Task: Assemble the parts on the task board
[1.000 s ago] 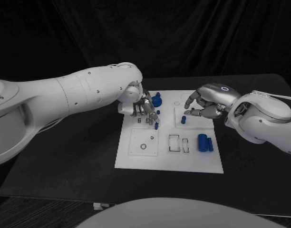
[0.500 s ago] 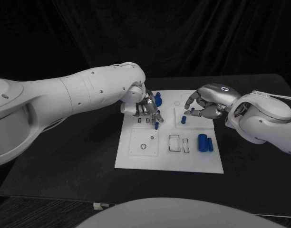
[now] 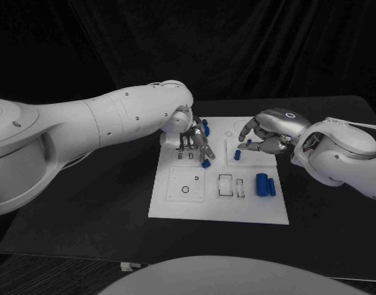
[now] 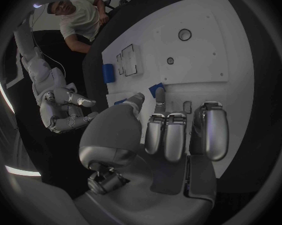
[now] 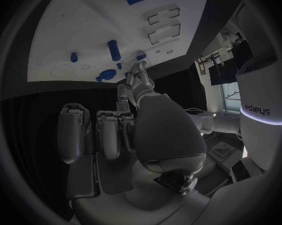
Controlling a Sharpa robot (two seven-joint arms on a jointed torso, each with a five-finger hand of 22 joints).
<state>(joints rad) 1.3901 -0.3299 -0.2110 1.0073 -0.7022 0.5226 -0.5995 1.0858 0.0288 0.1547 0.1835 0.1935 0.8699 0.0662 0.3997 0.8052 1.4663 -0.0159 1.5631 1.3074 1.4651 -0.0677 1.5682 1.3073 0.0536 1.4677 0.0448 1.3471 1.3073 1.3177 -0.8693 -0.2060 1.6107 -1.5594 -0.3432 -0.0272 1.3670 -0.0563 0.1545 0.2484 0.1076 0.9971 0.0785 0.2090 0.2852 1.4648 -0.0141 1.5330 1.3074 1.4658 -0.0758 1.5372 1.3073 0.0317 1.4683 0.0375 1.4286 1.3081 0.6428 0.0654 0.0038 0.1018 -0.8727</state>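
While touched by the index fingertip of the left hand, a small blue part rests on the upper left area of the task board, beside small slots; remaining fingers curled side by side. Further blue parts: a peg upright near the board's middle, a larger cylinder lying toward the right edge. Right hand hovering over the upper right area, fingers curled, empty.
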